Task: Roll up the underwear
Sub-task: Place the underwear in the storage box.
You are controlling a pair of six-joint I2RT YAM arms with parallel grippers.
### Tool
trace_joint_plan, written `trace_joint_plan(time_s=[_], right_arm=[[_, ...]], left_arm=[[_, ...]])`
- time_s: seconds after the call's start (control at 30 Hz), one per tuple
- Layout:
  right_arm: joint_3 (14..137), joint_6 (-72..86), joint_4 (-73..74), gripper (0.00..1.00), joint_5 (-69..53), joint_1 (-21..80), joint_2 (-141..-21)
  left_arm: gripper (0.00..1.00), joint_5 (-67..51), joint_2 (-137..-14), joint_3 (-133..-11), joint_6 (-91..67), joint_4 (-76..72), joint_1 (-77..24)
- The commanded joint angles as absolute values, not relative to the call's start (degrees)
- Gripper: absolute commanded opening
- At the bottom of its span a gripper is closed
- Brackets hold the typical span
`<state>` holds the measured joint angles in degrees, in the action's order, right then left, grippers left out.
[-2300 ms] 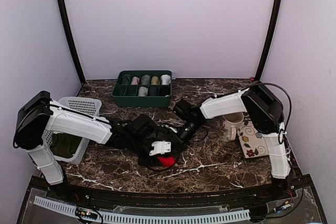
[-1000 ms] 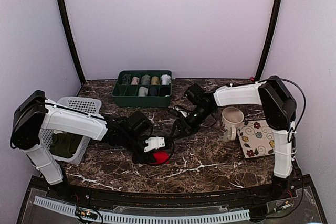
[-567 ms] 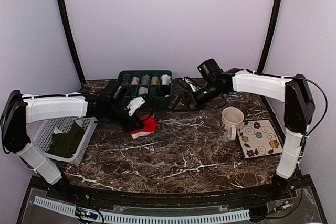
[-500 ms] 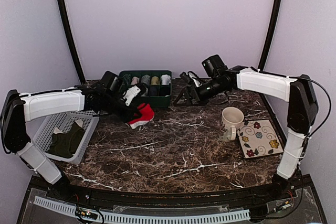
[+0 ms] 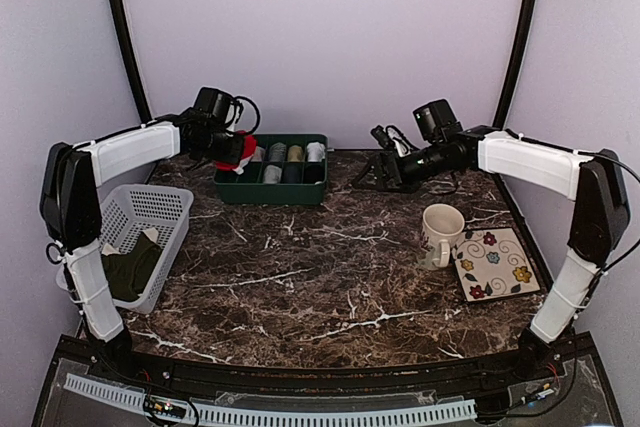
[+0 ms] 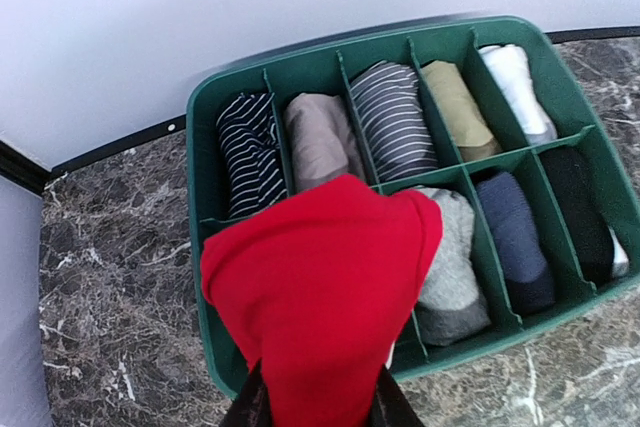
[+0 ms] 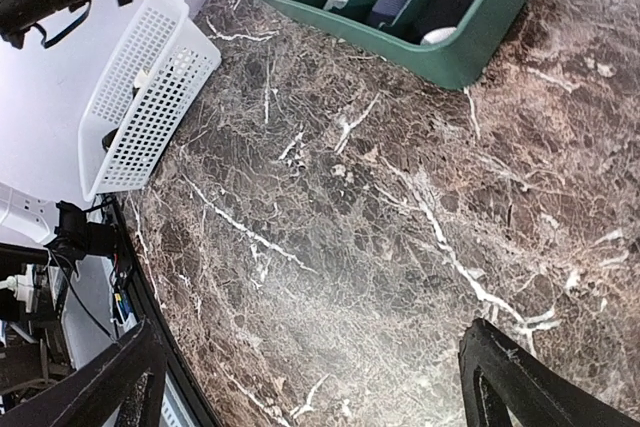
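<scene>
The underwear [image 6: 320, 287] is a bright red roll held in my left gripper [image 6: 315, 409], whose dark fingers are shut on its lower end. It hangs above the front left part of the green divided tray [image 6: 200, 127] and hides the compartment beneath it. From above, the underwear [image 5: 244, 148] and left gripper [image 5: 232, 150] are at the tray's [image 5: 222, 188] left end by the back wall. My right gripper [image 5: 384, 170] is open and holds nothing, right of the tray; its fingers spread wide over bare marble around [image 7: 315, 387].
The tray's other compartments hold rolled garments [image 6: 390, 122] in striped, grey, tan, white and navy. A white basket [image 5: 160, 205] with a dark olive garment [image 5: 125, 272] stands at the left. A mug [image 5: 441, 234] and a floral coaster [image 5: 493, 264] are at the right.
My left arm has carried the red roll from the table's front centre up and back to the tray's left end. The right gripper opened and withdrew to the back right.
</scene>
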<state>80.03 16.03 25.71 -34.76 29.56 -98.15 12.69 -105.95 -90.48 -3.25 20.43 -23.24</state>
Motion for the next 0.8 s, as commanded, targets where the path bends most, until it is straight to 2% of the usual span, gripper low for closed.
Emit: trace_joint_plan(time_s=[0.0, 0.2, 0.77], right_arm=[[78.6, 17.0, 23.7, 1.00, -33.7, 28.9, -95.9], [78.4, 16.9, 24.0, 1.00, -33.7, 28.3, -96.3], [79.2, 15.6, 25.5, 1.00, -35.2, 26.1, -98.3]], left_arm=[[0.00, 24.3, -110.4, -96.8, -3.9, 24.2, -23.3], [0.00, 29.2, -116.2, -100.8, 0.8, 23.3, -23.3], [0.00, 29.5, -129.6, -113.5, 4.4, 26.4, -26.7]])
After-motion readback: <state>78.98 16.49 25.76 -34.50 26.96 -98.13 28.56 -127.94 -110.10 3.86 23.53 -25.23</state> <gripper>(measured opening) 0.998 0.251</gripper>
